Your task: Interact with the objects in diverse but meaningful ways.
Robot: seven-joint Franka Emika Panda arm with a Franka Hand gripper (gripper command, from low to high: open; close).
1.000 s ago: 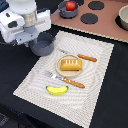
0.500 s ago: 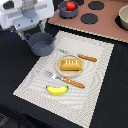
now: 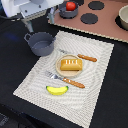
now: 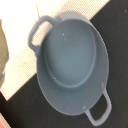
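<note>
Basically the arm sat above the grey pot (image 3: 41,43), which stood at one corner of the striped placemat (image 3: 95,65), partly on it and partly on the dark table (image 3: 15,65). Gripper (image 3: 37,20) was blurred in the exterior view and absent from the wrist view, but its fingers were spread wide. Wrist view showed the pot (image 4: 72,65) empty, a loop handle on either side. Bread loaf (image 3: 71,64) lay mid-mat on a plate, fork (image 3: 65,79) and knife (image 3: 80,56) on either side of it, banana (image 3: 57,89) near the mat's front edge, tomato (image 3: 71,6) in a pot on the toy stove (image 3: 107,22) beyond the mat. My guess was a move away from the pot: keep the gripper open, lift clear gently so the pot didn't skid.
</note>
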